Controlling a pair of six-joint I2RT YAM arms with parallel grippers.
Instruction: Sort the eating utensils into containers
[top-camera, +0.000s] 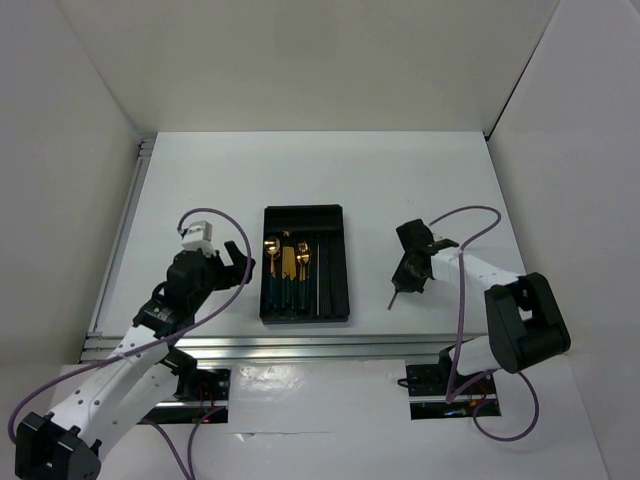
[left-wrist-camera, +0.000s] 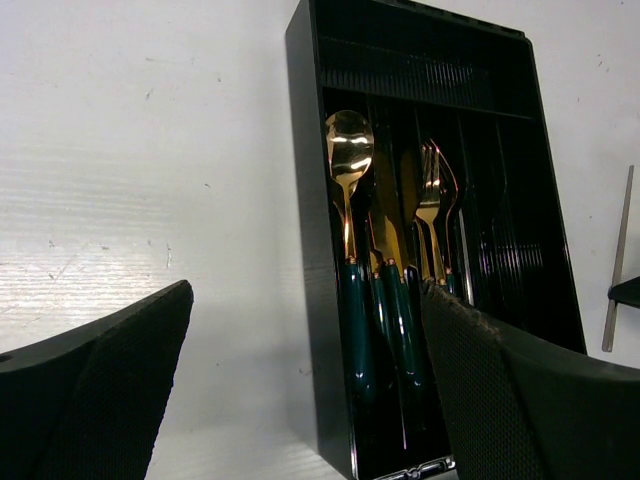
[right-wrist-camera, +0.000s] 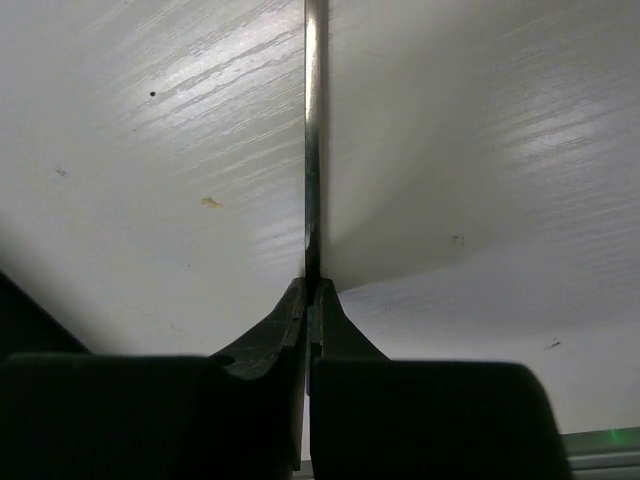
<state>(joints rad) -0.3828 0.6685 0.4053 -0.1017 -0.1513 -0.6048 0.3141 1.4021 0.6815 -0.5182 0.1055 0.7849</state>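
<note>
Pinching a thin silver piece (right-wrist-camera: 314, 150) near one end in the right hand (right-wrist-camera: 312, 290), clamped hard w/ no gap showing. Poking out of that hand toward the near edge, low over the tabletop (top-camera: 200, 180), right of the black tray (top-camera: 305, 210) and apart from it. Holding nothing in the left hand (top-camera: 240, 262), spread wide, parked just beside the tray's left wall. Already lying lengthwise in the tray's left-side compartments: gold spoon (left-wrist-camera: 349, 150), knife (left-wrist-camera: 388, 205) and fork (left-wrist-camera: 430, 195), green handles toward the arms.

Risks from here, by judgement:
- Could pivot or slide out of so narrow a pinch on a slick, slim rod during the carry.
- Could catch on the tray's right wall or a divider if brought in too low or skewed.
- Could land across two slots instead of inside one.
- Might shove the light tray sideways on contact.

Hard to make out:
- Can't tell what sort of utensil, cropped at the top in the wrist view and a mere sliver from above.
- Can't tell if touching the tabletop at the tip.
- Can't count pcs stacked among the handles.
- Right-side slots dark but partly readable.
</note>
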